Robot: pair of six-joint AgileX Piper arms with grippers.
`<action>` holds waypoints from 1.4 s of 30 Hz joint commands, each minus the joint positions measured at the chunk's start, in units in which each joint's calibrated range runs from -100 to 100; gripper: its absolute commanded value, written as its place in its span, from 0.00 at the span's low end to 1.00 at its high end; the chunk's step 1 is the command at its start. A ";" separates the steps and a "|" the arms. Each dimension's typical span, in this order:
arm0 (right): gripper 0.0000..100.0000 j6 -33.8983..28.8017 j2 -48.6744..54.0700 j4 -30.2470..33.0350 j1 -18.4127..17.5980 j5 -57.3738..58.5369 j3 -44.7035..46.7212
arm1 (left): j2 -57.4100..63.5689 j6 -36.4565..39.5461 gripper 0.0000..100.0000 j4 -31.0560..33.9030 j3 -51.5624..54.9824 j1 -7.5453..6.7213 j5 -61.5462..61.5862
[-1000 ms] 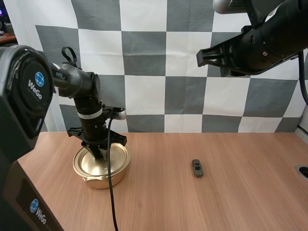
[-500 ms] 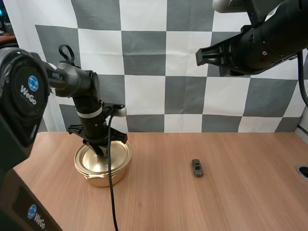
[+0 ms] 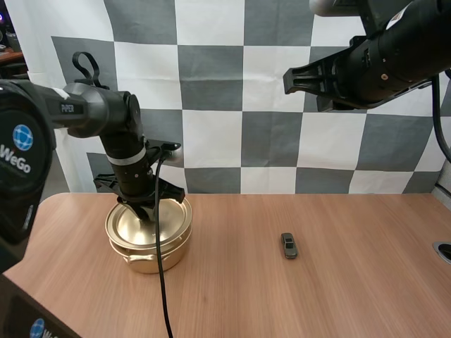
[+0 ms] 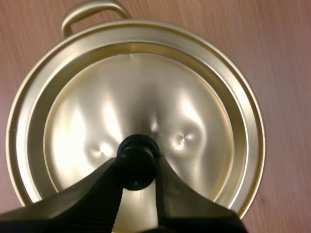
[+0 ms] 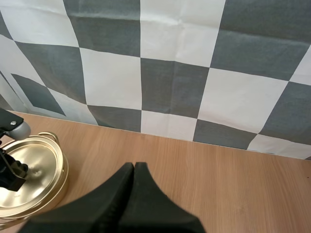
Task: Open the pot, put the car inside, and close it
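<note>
A golden pot (image 3: 146,255) stands on the left part of the wooden table. Its golden lid (image 3: 148,222) hangs just above the pot's rim, slightly tilted. My left gripper (image 3: 146,211) comes down from above and is shut on the lid's black knob (image 4: 137,160); the fingers (image 4: 175,204) pinch the knob from both sides over the lid (image 4: 136,107). A small grey toy car (image 3: 288,245) lies on the table right of the middle. My right gripper (image 3: 289,80) hangs high above the table, shut on nothing; in its own view its fingers (image 5: 132,184) lie together as one wedge, with the lid (image 5: 34,170) off to one side.
One handle of the pot (image 4: 95,12) sticks out past the lid. A round metal fitting (image 3: 444,251) sits at the table's right edge. Bare wood (image 3: 225,282) stretches between the pot and the car.
My left gripper has risen with the lid, which has come up off the pot's rim. The right arm has barely shifted. The car lies where it was.
</note>
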State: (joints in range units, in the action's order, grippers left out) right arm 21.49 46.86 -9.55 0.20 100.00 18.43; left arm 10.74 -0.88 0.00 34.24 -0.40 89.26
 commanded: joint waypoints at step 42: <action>0.00 0.06 -35.60 0.06 0.02 0.00 5.00 | 52.27 -0.33 0.00 -6.07 -19.91 0.01 10.74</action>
State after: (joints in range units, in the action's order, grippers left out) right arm 21.49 11.64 -9.43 0.20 99.74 21.78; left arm 63.07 -1.20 -6.22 14.30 -0.40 100.00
